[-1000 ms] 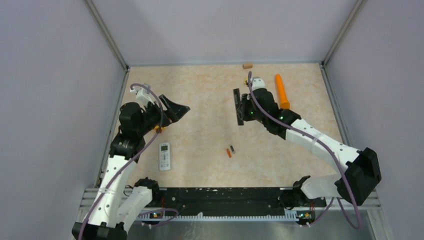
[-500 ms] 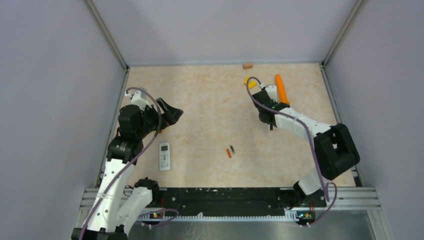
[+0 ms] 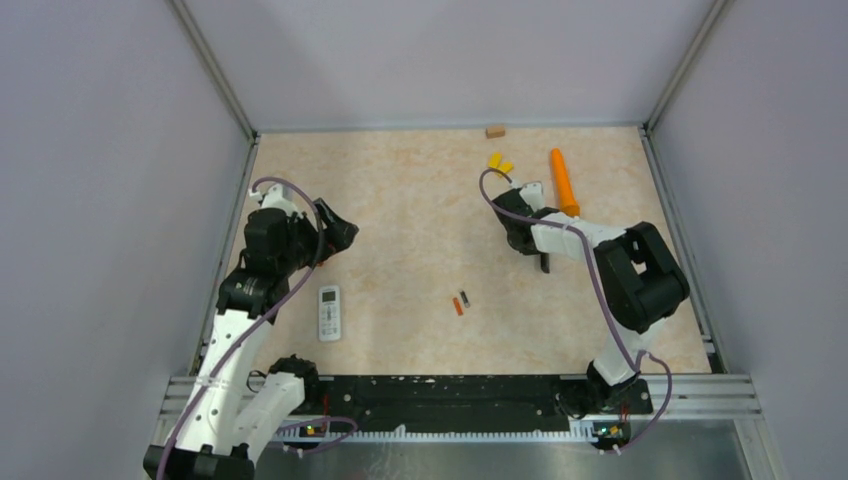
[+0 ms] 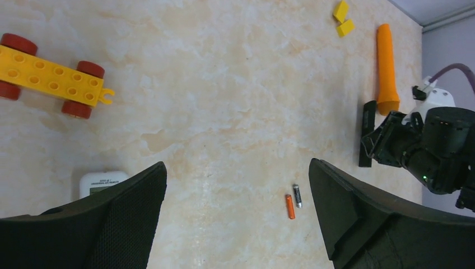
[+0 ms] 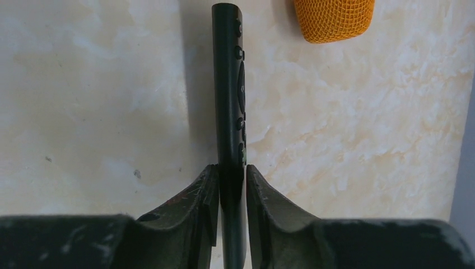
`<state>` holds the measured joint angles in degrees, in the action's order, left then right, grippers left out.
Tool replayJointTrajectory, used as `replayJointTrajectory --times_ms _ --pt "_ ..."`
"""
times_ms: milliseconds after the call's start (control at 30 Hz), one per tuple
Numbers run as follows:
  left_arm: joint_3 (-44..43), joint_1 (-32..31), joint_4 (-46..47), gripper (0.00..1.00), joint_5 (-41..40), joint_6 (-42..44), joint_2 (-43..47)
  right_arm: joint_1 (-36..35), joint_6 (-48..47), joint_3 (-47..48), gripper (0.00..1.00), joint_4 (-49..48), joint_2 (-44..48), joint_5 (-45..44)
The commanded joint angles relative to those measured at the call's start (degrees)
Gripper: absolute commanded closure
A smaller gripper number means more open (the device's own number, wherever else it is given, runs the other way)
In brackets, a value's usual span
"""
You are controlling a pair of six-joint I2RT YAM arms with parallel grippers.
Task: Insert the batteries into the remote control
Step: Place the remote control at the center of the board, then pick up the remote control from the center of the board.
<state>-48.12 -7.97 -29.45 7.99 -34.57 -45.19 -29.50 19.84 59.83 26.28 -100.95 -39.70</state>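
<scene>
Just swung the black remote (image 5: 227,84) to the right and down, close beside the orange cylinder (image 3: 564,183) — kept pinched edge-on in the right gripper (image 5: 231,179). Held the left gripper (image 4: 236,163) spread wide. Left two batteries (image 3: 461,303) loose, well away from that cylinder, unloaded.

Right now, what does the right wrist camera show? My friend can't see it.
The right end effector pinches a black remote edge-on, its buttons facing right. Behind is a beige marbled table and, at top, an orange cylinder.
</scene>
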Motion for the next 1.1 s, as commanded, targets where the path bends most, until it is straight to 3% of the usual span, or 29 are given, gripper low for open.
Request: replayJointTrajectory --times_ms 0,333,467,633,900,1067 --pt "-1.5 0.1 -2.6 0.01 -4.2 -1.3 -1.3 -0.2 0.8 0.8 0.71 -2.9 -0.5 2.2" --pt "2.2 0.1 -9.5 0.01 -13.4 -2.9 -3.6 -0.1 2.5 0.0 0.47 -5.0 5.7 15.5" --pt "7.0 0.4 -8.2 0.01 -15.3 -5.3 -4.5 -0.1 3.0 -1.7 0.21 -8.1 11.2 25.1" --pt "13.1 2.3 -5.0 0.01 -15.7 -9.1 -4.2 -0.1 5.1 -4.8 0.18 -11.4 15.8 32.2" --pt "17.6 3.1 -2.9 0.01 -14.5 -10.8 -9.6 -0.1 6.8 -6.9 0.19 -13.7 17.6 36.2" --pt "17.4 2.9 -2.5 0.11 -11.6 -7.2 -15.4 -0.2 7.1 -6.8 0.19 -14.3 18.0 36.7"
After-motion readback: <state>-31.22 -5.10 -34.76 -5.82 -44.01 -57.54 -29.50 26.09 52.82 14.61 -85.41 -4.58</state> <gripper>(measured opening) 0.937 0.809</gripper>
